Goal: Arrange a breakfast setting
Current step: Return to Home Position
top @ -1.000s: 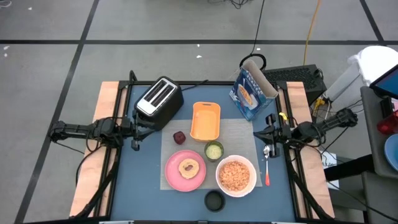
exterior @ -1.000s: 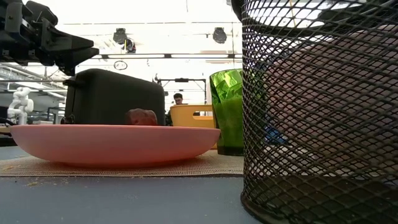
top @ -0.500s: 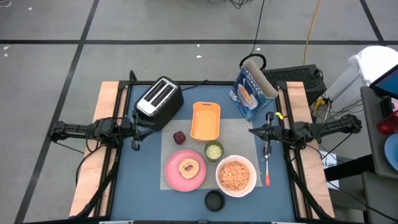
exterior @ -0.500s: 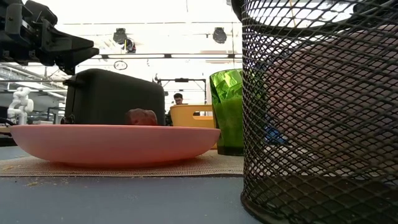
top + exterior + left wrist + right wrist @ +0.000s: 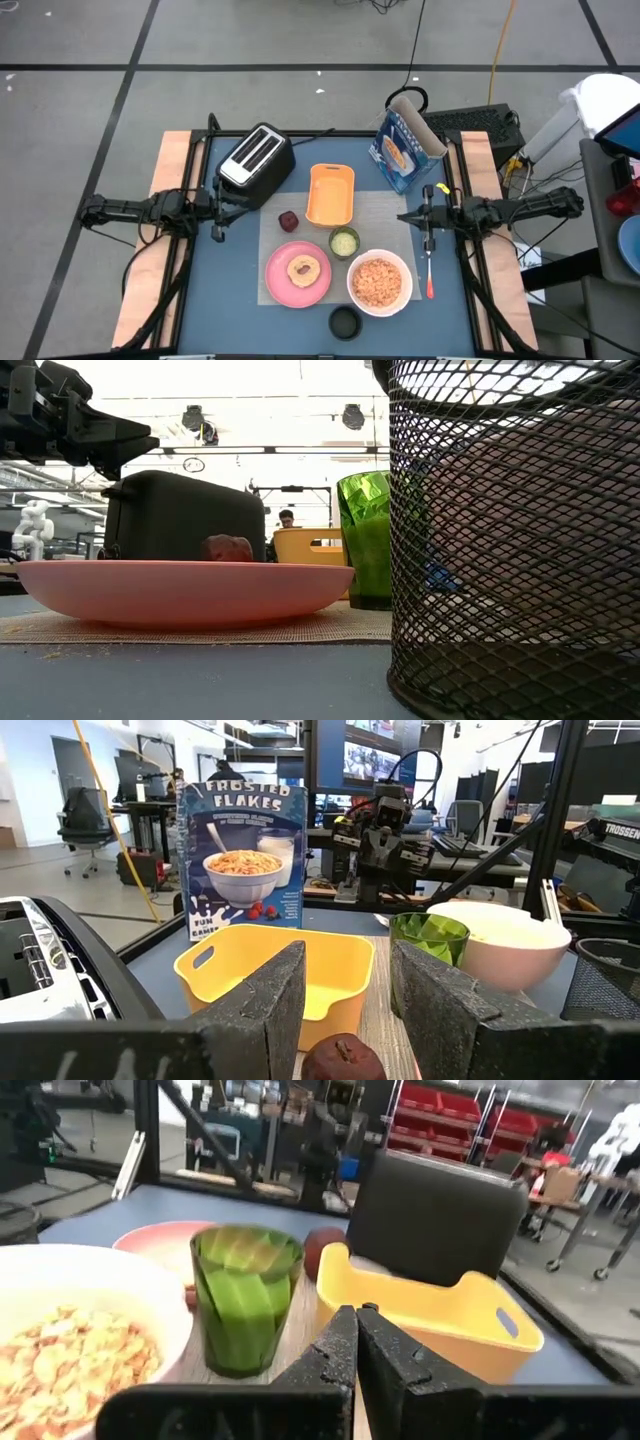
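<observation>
On the grey mat point(image 5: 385, 215) lie the pink plate point(image 5: 280, 285) with toast point(image 5: 303, 268), the white bowl point(image 5: 380, 283) of cereal and the green cup point(image 5: 344, 241). The orange tray point(image 5: 331, 194) and the dark-red fruit point(image 5: 288, 220) sit behind them. At the far right stands the blue cereal box point(image 5: 405, 148). The red-handled spoon point(image 5: 430, 283) lies right of the bowl. My left gripper point(image 5: 345, 955) hovers open at the left edge, level, facing the fruit point(image 5: 343, 1058). Above the spoon's far end, my right gripper point(image 5: 356, 1312) is shut and empty, level, facing the cup point(image 5: 243, 1295).
The black-and-silver toaster point(image 5: 256, 158) stands at the far left, close to my left gripper point(image 5: 226, 206). A black mesh cup point(image 5: 344, 322) sits at the near edge and fills the right half of the low view point(image 5: 515, 540). Wooden rails run along both table sides.
My right gripper has swung toward the table's left and near side and come level, reaching a little farther in over the spoon; it stays shut.
</observation>
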Robot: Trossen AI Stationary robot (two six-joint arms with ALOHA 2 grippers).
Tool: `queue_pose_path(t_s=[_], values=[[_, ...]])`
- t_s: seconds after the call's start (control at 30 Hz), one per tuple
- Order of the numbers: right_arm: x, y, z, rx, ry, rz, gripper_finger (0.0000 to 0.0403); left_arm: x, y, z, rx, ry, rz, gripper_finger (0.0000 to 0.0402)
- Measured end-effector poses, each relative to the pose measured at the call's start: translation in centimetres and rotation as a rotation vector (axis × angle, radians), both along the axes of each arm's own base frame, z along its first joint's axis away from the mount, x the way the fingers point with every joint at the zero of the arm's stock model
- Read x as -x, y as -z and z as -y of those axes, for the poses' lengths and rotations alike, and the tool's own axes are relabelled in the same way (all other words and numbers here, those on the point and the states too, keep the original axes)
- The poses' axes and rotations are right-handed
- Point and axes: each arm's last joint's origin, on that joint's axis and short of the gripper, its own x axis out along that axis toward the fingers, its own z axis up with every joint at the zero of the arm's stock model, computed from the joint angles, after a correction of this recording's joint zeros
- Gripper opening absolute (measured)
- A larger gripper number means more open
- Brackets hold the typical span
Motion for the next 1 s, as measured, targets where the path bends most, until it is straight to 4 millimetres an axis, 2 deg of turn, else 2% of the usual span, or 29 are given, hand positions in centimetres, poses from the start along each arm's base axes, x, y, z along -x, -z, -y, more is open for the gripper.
queue_pose_path(t_s=[1.0], values=[[0.02, 0.29, 0.01, 0.024, 0.0, -0.03, 0.0007, 0.0, 0.01, 0.0, -0.004, 0.0, -0.001, 0.0154]])
